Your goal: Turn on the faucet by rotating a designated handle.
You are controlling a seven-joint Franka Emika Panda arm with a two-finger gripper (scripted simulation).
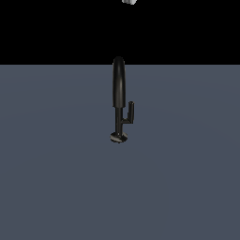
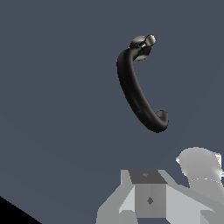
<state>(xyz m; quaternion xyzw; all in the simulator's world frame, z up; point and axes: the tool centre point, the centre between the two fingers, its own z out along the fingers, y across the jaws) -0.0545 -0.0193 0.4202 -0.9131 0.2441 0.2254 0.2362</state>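
Exterior view: faucet (image 1: 119,84) upright on floor (image 1: 56,178), handle (image 1: 131,110) free for turning; gripper (image 1: 129,2) far above, spread or pressed together impossible to tell.

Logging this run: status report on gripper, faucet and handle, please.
Gripper high above faucet, jaw state unclear. Handle untouched. Nothing in the way.

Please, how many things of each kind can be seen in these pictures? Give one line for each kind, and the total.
Faucet: 1
Handle on the faucet's stem: 1
Gripper, seen only in part: 1
Grey floor surface: 1
Total: 4
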